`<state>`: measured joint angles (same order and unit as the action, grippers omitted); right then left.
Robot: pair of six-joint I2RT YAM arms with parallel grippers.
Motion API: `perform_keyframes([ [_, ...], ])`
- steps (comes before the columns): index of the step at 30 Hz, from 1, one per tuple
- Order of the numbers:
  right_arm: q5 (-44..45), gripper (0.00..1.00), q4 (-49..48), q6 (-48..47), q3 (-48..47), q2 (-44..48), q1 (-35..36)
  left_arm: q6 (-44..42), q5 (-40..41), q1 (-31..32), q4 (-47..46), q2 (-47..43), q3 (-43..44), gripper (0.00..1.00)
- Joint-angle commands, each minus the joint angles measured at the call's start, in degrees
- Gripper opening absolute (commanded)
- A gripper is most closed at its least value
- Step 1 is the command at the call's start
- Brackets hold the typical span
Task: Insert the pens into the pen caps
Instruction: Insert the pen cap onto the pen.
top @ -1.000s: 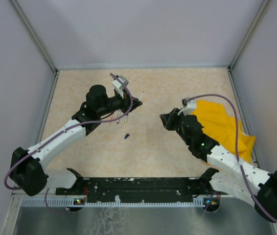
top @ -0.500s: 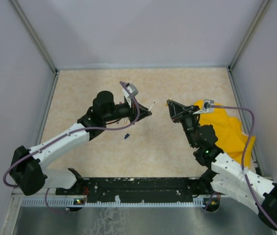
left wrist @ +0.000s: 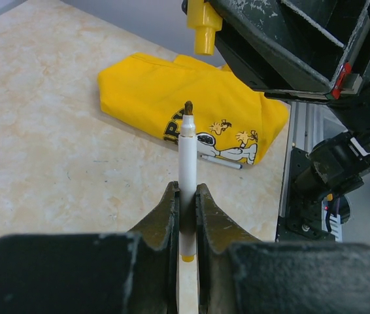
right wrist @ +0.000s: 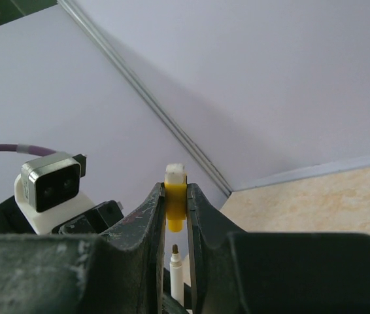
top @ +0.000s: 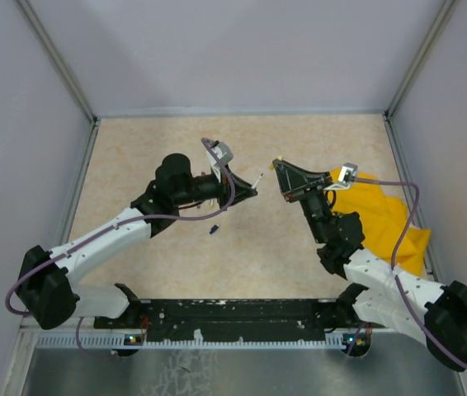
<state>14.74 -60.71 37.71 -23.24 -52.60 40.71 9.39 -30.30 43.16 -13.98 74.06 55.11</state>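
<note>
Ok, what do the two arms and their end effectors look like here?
The left arm and right arm have white shells and black joints. A purple cable runs along each to a small white-grey wrist camera. The left end effector and right end effector are black with scuffed paint; the right one bears a small red mark.

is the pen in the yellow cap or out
Out. The pen shows its bare brown tip, and in both wrist views a gap separates that tip from the yellow cap.
</note>
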Motion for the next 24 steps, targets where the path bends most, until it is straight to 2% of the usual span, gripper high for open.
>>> perform_keyframes([
  [1,-1.3,0.0,-9.5,0.4,-1.2,-1.7,0.0,0.1,-1.9,0.3,-2.4,-0.4,-0.4,0.0],
  [24,-4.5,0.0,-8.1,0.8,-0.2,-4.1,0.0,0.3,-2.4,0.3,-3.2,-0.3,-0.9,0.0],
])
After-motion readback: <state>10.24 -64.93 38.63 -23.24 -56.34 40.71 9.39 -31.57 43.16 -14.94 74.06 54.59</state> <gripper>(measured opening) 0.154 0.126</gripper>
